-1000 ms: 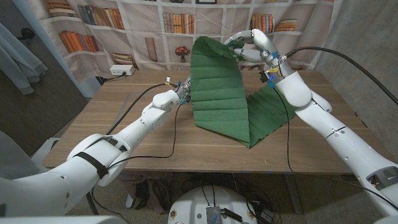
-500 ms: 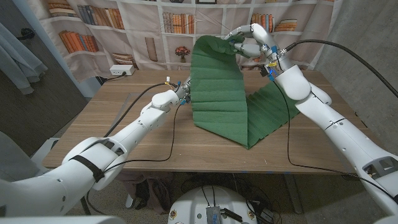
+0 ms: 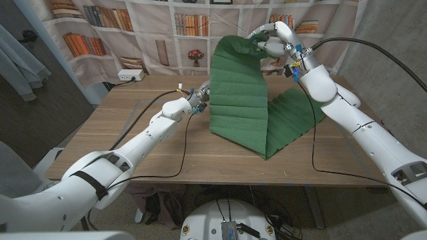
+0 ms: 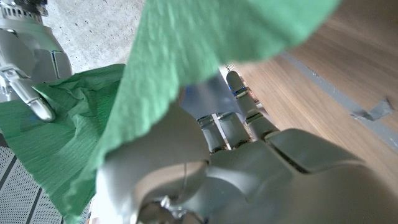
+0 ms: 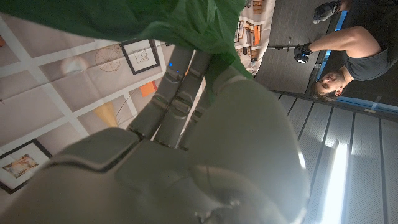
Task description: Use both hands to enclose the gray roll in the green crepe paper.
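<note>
Bookshelf-print backdrop hangs behind the wooden table (image 3: 133,133). From the head view, the pleated green crepe paper sheet (image 3: 240,93) stands draped from a high corner pinched by the right hand (image 3: 270,41) down to the tabletop, with the left hand (image 3: 199,97) raised behind its left edge; the gray roll isn't visible, presumably behind the fold.

Left wrist view: left hand (image 4: 236,155) fingers hold a bluish-gray object (image 4: 180,68).

Right wrist view: right hand (image 5: 186,143) clasps bunched paper (image 5: 155,18); a person (image 5: 342,56) stands beyond.

Light, floppy, tear-prone material, I judge; hold edges and corners gently.
</note>
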Tool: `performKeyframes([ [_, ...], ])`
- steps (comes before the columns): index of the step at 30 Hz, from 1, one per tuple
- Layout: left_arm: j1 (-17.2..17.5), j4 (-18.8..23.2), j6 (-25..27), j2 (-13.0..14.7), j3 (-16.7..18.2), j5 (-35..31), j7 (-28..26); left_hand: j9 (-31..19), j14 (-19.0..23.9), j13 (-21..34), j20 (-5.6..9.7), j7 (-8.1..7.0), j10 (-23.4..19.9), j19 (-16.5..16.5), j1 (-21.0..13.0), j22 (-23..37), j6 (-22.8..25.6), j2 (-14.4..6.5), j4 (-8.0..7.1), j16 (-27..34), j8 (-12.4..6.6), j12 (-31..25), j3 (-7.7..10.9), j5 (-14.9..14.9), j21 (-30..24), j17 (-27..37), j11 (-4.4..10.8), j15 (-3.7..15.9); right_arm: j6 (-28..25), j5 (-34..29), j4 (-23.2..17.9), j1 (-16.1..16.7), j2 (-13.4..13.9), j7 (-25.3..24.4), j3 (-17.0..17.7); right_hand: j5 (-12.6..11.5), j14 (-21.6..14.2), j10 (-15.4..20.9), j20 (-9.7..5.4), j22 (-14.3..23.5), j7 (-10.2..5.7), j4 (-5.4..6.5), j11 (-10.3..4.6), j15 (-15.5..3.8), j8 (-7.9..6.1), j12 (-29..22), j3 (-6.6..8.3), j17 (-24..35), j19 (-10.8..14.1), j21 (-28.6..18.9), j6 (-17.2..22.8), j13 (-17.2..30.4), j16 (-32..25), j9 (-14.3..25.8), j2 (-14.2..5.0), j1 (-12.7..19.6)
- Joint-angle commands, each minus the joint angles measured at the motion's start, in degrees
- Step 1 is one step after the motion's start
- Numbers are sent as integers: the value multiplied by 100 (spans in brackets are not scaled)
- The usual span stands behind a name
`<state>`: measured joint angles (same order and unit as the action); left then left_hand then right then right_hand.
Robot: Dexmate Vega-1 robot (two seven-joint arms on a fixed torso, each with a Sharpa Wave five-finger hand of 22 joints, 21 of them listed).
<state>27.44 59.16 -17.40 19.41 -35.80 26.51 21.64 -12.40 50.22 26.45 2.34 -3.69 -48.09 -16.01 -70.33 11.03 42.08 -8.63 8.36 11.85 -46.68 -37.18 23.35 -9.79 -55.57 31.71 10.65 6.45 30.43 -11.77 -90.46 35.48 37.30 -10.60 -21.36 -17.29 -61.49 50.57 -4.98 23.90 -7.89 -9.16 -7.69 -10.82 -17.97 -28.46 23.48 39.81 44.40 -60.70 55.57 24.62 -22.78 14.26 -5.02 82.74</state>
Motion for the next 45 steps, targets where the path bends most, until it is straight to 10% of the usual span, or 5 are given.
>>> performKeyframes([
  [1,-25,18,-10,-188,-197,81,413,-23,-23,6,107,-13,-9,21,-18,7,25,41,-46,14,-9,-16,87,-37,-48,26,12,717,-9,-64,454,-444,-81,-29,-218,18,77,9,-817,-24,-31,-4,-31,-209,36,19,49,8,-67,-11,-1,34,37,24,-56,13],
  [45,119,450,137,129,-91,460,1072,-36,-138,69,92,-18,98,130,-16,-15,-1,22,-62,-14,-2,6,86,-50,-88,41,-15,704,-372,149,1894,-1218,98,922,-1142,254,222,-57,-794,-145,-78,3,-42,-260,80,54,58,58,-254,13,-42,147,126,92,-142,28],
])
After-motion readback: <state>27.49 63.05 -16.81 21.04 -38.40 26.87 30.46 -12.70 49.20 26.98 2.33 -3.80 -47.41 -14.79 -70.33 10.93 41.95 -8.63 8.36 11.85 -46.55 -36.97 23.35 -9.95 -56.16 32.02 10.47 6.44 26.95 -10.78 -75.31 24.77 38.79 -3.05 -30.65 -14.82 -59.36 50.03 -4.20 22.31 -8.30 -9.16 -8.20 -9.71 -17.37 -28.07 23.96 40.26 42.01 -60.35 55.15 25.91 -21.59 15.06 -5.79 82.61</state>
